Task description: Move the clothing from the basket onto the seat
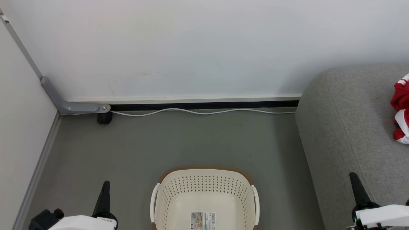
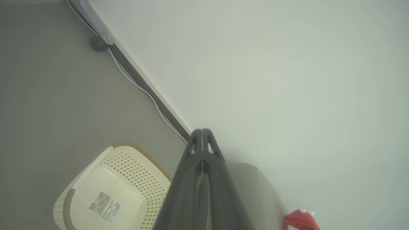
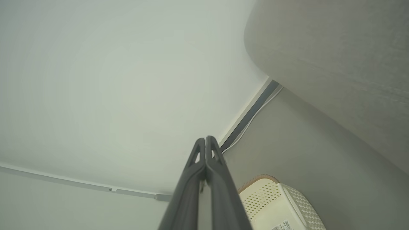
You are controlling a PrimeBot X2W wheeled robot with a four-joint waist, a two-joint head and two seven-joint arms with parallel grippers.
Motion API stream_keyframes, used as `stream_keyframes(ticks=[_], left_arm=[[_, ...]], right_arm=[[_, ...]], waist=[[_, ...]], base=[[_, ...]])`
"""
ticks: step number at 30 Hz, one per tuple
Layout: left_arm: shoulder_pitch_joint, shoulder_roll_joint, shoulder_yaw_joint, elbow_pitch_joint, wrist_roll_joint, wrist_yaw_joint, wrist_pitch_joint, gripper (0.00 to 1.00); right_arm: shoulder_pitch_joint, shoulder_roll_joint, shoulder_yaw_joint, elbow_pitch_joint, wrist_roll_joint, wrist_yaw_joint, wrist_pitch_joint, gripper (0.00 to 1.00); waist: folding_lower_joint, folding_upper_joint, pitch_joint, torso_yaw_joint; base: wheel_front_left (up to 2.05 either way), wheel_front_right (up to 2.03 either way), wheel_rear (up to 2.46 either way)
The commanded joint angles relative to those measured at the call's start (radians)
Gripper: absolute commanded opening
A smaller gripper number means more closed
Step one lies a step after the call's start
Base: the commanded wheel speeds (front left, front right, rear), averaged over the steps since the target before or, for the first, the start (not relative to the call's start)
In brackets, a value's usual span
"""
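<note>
Basket (image 1: 204, 188) in the head view holds a paper label (image 1: 203, 220); red clothing (image 1: 401, 110) lies on the grey seat (image 1: 345, 134). Left gripper (image 1: 106, 184) and right gripper (image 1: 352, 175) point up, low. Left wrist view: fingers clenched, empty. Right wrist view: likewise clenched, empty.

Back wall (image 1: 204, 48): was plain white, with a faint yellowish mark left of centre.
Left wall (image 1: 19, 127): was white too, and met the back wall at a grey corner bracket (image 1: 68, 105).
Floor (image 1: 127, 153): was matte grey-green.
Black strip (image 1: 204, 104): ran along the back wall's base under a pale ledge.
Cable (image 1: 198, 111): was white and lay slack on the floor beside that strip.
Black foot (image 1: 104, 118): stood under the bracket's end.
Light: was soft and even.
</note>
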Motion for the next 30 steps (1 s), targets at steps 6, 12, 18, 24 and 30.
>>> stream_keyframes(ticks=[6,12,18,24,30], left_arm=[[-0.073,0.014,0.038,-0.021,-0.082,-0.022,0.021,0.00],[-0.085,0.014,0.050,-0.020,-0.149,-0.032,0.038,0.00],[-0.097,0.015,0.061,-0.018,-0.216,-0.043,0.056,0.00],[-0.111,0.015,0.074,-0.017,-0.293,-0.055,0.077,0.00],[-0.123,0.015,0.086,-0.015,-0.360,-0.065,0.095,0.00]], right_arm=[[-0.050,-0.004,-0.006,-0.034,0.072,0.001,0.024,0.00],[-0.058,0.003,-0.017,-0.036,0.131,0.001,0.042,0.00],[-0.066,0.011,-0.027,-0.037,0.190,0.001,0.059,0.00],[-0.075,0.019,-0.040,-0.040,0.258,0.001,0.080,0.00],[-0.083,0.026,-0.051,-0.041,0.317,0.001,0.098,0.00]], waist=[[-0.0001,0.0000,0.000,-0.003],[-0.0001,0.0000,0.000,-0.007],[-0.0001,0.0000,0.001,-0.010],[-0.0001,0.0000,0.001,-0.014],[-0.0001,0.0000,0.001,-0.017]], base=[[0.00,0.00,0.00],[0.00,0.00,0.00],[0.00,0.00,0.00],[0.00,0.00,0.00],[0.00,0.00,0.00]])
